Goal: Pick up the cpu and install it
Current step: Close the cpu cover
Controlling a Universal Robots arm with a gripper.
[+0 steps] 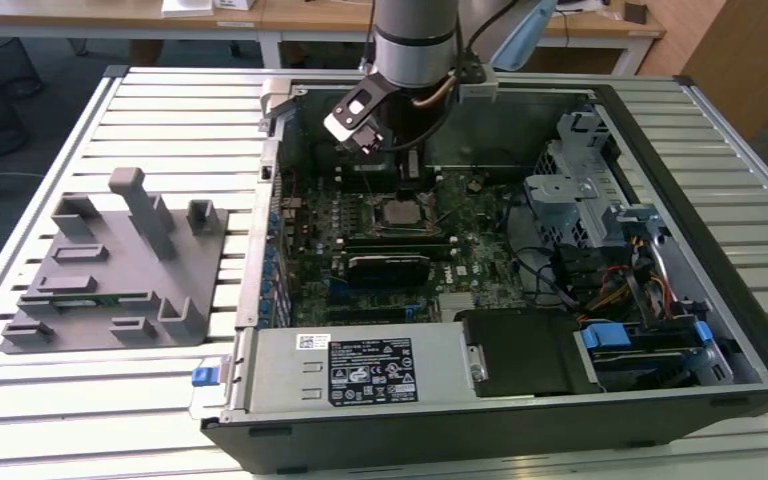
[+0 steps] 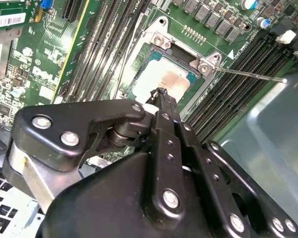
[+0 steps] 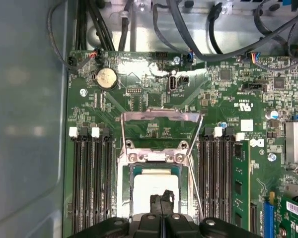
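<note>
The small flat square cpu with dull silver-grey metal top [image 3: 145, 191] already sits in its square socket [image 3: 124, 183] on the green board [image 3: 154, 94] — the black pincer [image 3: 162, 198], fingers together and empty, close over it — but the hinged metal frame [image 3: 161, 124] stands open, thin lever [image 2: 248, 74] unlatched.

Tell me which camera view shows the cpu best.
The second wrist view: the cpu lies in its socket with most of its silver top showing beyond the gripper. The first wrist view shows it partly covered by the gripper. In the exterior view it is small but can be made out.
</note>
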